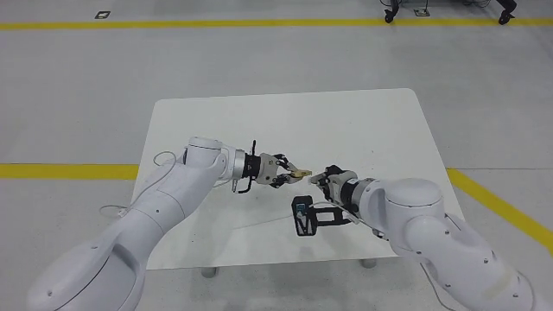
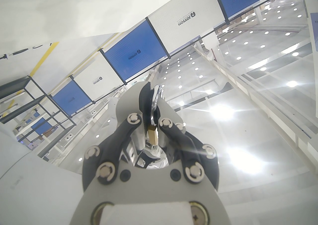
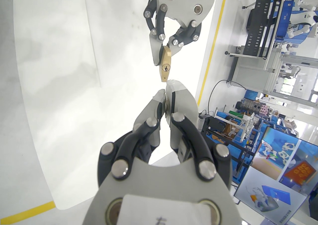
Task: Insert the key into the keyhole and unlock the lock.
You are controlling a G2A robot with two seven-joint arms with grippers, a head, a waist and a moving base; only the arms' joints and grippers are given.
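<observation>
Clamping rigid brass padlock (image 3: pixel 165 62), left gripper (image 3: pixel 164 54) presents keyhole (image 3: pixel 165 68); right gripper (image 3: pixel 166 92) pinches thin, probably slippery silver key (image 3: pixel 166 106) flat.

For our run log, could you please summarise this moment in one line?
left tool: shut on padlock | right tool: shut on key | keyhole: empty, facing right tool | stage: pre-insertion

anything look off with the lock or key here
Slightly. The padlock sits skewed in the left gripper, and the right gripper, shut on the key, has its tips by the padlock's end corner, off to one side of the keyhole.
</observation>
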